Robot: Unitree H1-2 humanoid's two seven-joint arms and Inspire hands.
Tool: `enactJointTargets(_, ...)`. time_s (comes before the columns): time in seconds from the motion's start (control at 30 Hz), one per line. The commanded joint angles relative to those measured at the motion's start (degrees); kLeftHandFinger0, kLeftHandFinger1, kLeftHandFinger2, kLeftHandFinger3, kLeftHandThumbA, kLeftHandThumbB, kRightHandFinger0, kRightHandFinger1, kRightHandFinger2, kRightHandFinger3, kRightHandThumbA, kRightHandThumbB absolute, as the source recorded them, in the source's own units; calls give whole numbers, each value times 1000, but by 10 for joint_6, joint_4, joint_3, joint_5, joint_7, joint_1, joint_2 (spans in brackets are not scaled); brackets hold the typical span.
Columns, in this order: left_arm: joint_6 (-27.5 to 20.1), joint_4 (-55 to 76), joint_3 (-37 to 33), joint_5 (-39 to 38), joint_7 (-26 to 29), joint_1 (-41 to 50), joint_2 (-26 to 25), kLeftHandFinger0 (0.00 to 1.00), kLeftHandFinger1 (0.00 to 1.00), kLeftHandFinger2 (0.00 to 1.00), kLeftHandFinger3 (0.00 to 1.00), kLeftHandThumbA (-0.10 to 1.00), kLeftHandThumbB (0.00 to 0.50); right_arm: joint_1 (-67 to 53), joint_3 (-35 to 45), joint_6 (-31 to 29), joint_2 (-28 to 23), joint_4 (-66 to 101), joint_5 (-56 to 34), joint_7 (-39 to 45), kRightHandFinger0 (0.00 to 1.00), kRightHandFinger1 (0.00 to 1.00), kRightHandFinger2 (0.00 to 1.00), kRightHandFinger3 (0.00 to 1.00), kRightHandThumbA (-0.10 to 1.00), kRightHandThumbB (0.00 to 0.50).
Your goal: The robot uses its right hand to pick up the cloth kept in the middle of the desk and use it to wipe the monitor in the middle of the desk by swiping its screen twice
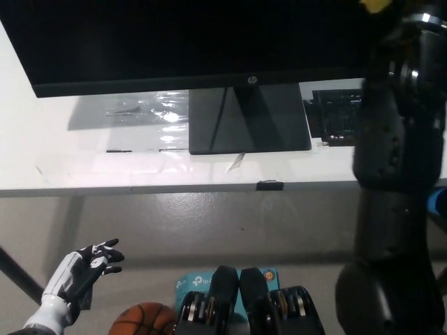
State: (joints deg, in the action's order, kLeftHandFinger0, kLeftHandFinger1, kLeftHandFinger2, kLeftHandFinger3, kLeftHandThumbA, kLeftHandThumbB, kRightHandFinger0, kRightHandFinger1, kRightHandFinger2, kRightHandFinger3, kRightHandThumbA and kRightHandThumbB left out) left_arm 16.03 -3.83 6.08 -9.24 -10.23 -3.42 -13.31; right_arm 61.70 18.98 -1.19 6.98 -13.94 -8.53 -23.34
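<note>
Yellow cloth [378,5] shows only as a scrap at the very top edge of the head view, above the black right arm [391,174], which rises from the bottom right in front of the monitor [188,38]. The right hand itself is out of frame, so I cannot tell how it holds the cloth, though it looks to be carrying it up toward the screen. The white left hand [85,267] rests low at the left, below the desk [84,157], fingers spread and holding nothing. The step looks like placing the cloth for the first of 2 swipes. To do it well, the hand should press the cloth flat against the glass, lightly, since the monitor stands on a narrow stand [249,120] and could rock back, then sweep evenly across.
</note>
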Motion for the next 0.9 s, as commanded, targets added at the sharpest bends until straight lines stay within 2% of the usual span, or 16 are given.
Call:
enactJointTargets(0.0,-12,15,-4,-6,-13,-1,-7,732,732,893,1000,347,10,52,-17,-65,6,-27,19,-20,0,0,115,36,-100,151)
enactJointTargets(0.03,-12,15,-4,-6,-13,-1,-7,733,733,895,1000,346,10,53,-18,-67,5,-30,19,-21,0,0,117,35,-100,148)
enactJointTargets(0.07,-12,14,-4,-7,-15,-4,-8,733,725,890,1000,338,10,62,-32,-105,2,-75,42,-21,0,0,216,62,-100,103)
enactJointTargets(0.1,-13,12,-4,-6,-15,-5,-8,729,721,886,1000,336,9,64,-36,-118,0,-91,48,-23,0,0,255,85,-100,91)
enactJointTargets(0.13,-14,10,-6,-5,-16,-8,-6,715,708,870,1000,318,0,65,-42,-136,-5,-110,54,-21,0,0,263,93,-100,108)
enactJointTargets(0.17,-11,12,-6,-6,-16,-7,-6,716,710,874,1000,330,14,75,-53,-168,-12,-160,80,-36,0,0,253,117,-100,150)
enactJointTargets(0.27,-12,13,-12,-5,-18,-7,-5,726,718,890,1000,346,11,84,-65,-193,-22,-205,99,-47,0,0,257,115,-100,152)
enactJointTargets(0.3,-12,15,-12,-5,-18,-6,-4,730,719,884,1000,360,42,98,-75,-213,-27,-246,115,-59,0,0,261,118,-100,203)
enactJointTargets(0.33,-11,15,-11,-6,-16,-6,-2,729,717,879,1000,362,54,111,-92,-231,-36,-287,145,-78,0,0,262,112,-100,221)
enactJointTargets(0.37,-11,16,-12,-5,-16,-6,-2,718,714,868,1000,364,51,120,-113,-244,-45,-315,180,-102,0,0,253,111,-100,238)
enactJointTargets(0.5,-4,18,-16,-5,-14,-8,3,697,721,875,1000,351,35,135,-159,-238,-52,-341,226,-135,0,0,47,74,-100,203)
enactJointTargets(0.6,-3,20,-21,-3,-14,-6,5,701,717,877,1000,338,19,142,-198,-251,-55,-360,267,-162,0,0,20,88,-100,145)
enactJointTargets(0.63,-4,20,-23,-3,-14,-5,5,707,721,881,1000,336,11,144,-205,-254,-55,-366,270,-167,0,0,24,100,-100,148)
enactJointTargets(0.7,-5,20,-27,-1,-14,-4,7,713,729,887,1000,340,29,152,-236,-257,-51,-389,297,-193,0,0,12,91,-100,118)
enactJointTargets(0.77,-6,20,-28,-3,-15,-4,8,723,732,898,1000,335,19,162,-263,-257,-46,-408,307,-207,0,0,0,89,-100,152)
enactJointTargets(0.87,-8,20,-33,2,-14,-5,8,714,729,892,1000,333,16,169,-287,-257,-36,-417,311,-214,0,0,0,78,-100,137)
